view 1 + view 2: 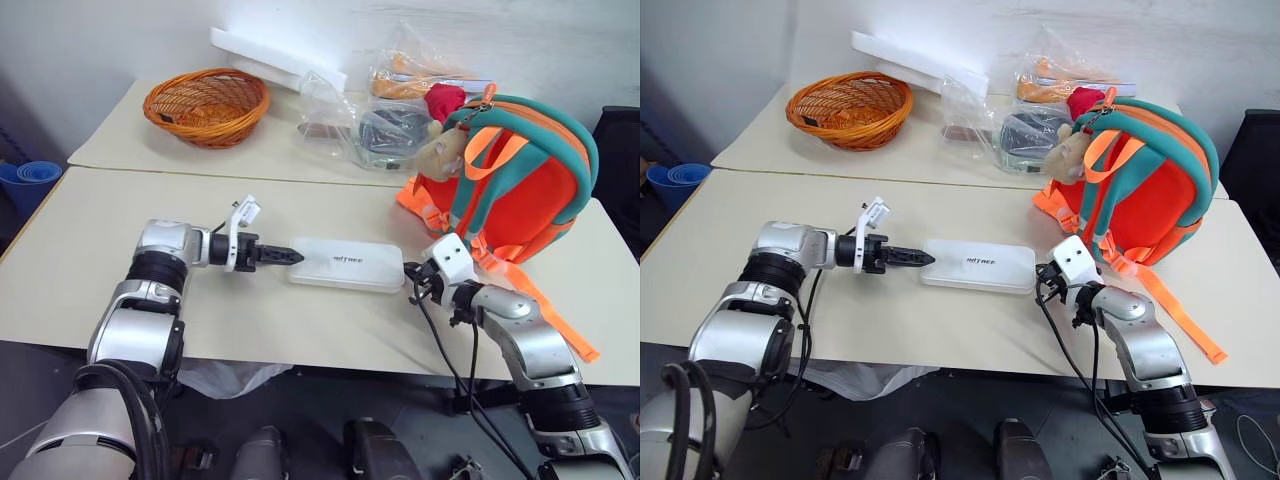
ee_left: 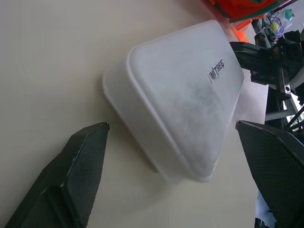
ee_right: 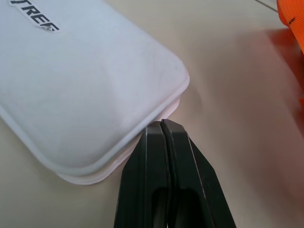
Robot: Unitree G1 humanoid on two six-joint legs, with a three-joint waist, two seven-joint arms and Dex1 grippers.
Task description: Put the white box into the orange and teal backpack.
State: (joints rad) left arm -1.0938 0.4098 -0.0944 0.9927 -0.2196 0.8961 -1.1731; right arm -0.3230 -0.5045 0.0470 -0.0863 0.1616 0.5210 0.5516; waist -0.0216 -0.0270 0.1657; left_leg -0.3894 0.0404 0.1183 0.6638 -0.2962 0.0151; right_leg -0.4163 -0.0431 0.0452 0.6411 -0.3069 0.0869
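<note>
White box [image 1: 348, 265] flat between grippers | left gripper [image 2: 178, 159] spread wide at one end | right gripper [image 3: 163, 124] clenched, touching other end | backpack [image 1: 520, 180] beyond right gripper, strap [image 1: 545, 305] trailing alongside

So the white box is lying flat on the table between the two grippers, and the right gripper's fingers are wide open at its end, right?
Not quite. The right gripper is shut, fingers pressed together at the white box's end, as the right wrist view shows. The rest stands.

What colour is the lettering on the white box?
Dark, nearly black, on the white box; the left wrist view shows it best.
</note>
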